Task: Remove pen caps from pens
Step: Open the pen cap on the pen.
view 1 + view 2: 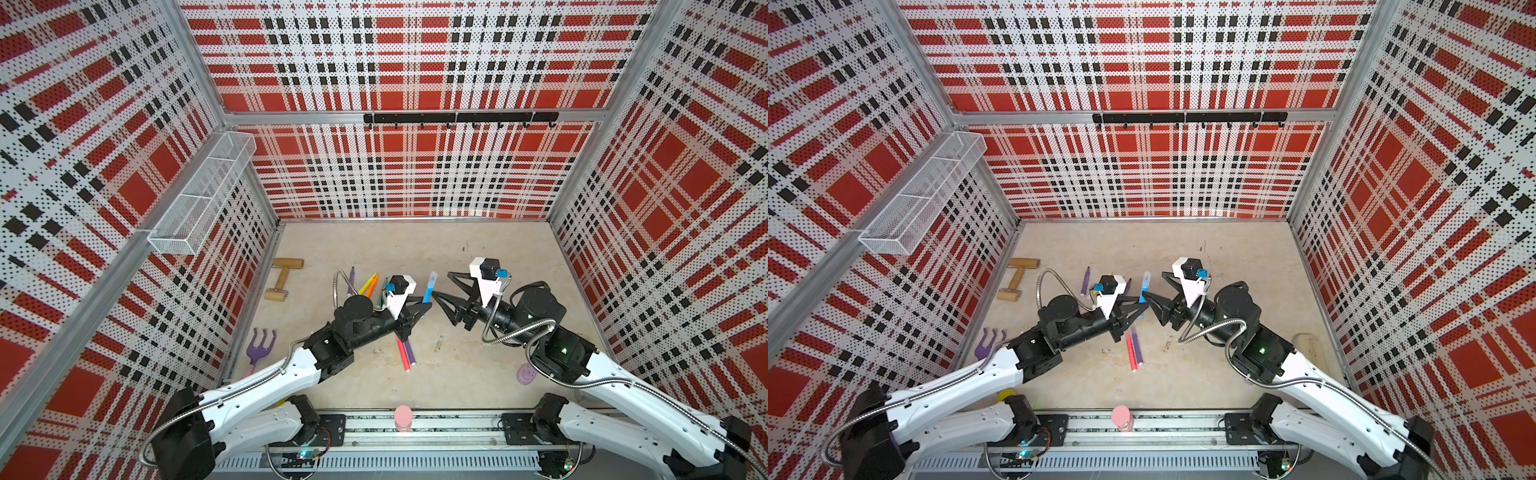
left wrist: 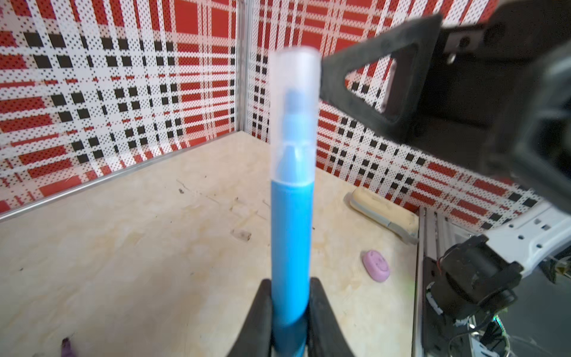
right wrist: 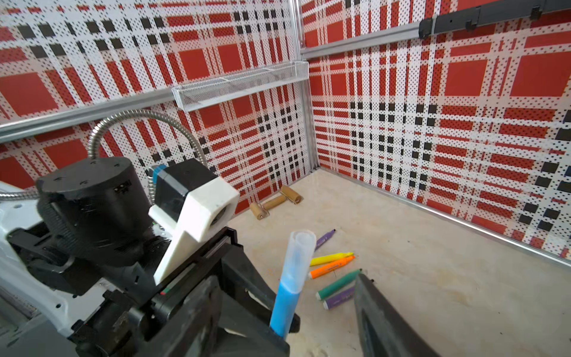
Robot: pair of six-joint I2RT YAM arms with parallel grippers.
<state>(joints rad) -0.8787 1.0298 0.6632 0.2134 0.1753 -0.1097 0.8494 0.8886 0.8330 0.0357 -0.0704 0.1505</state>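
Left wrist: your left gripper [image 2: 290, 289] clenches blue pen [image 2: 290, 231]; right gripper [image 1: 440, 284] released. Cap [image 2: 295, 102] likely light, slick: pinch 12 o'clock end.

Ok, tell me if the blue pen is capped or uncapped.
Capped. In the left wrist view the translucent cap covers the tip of the blue pen, which the left pincer grips by its barrel.

The place was a robotics lab test cell. Perforated panels [image 1: 415, 62] printed in red, white and black plaid enclosed a pale work surface [image 1: 478, 374] on three sides, held in aluminium framing [image 1: 291, 118]. Two white-and-black robot arms [image 1: 257, 382] were mounted on a slotted rail [image 1: 436, 428] at the front edge. A wire mesh basket [image 1: 203, 191] and a black hook bar [image 1: 457, 117] hung on the walls.
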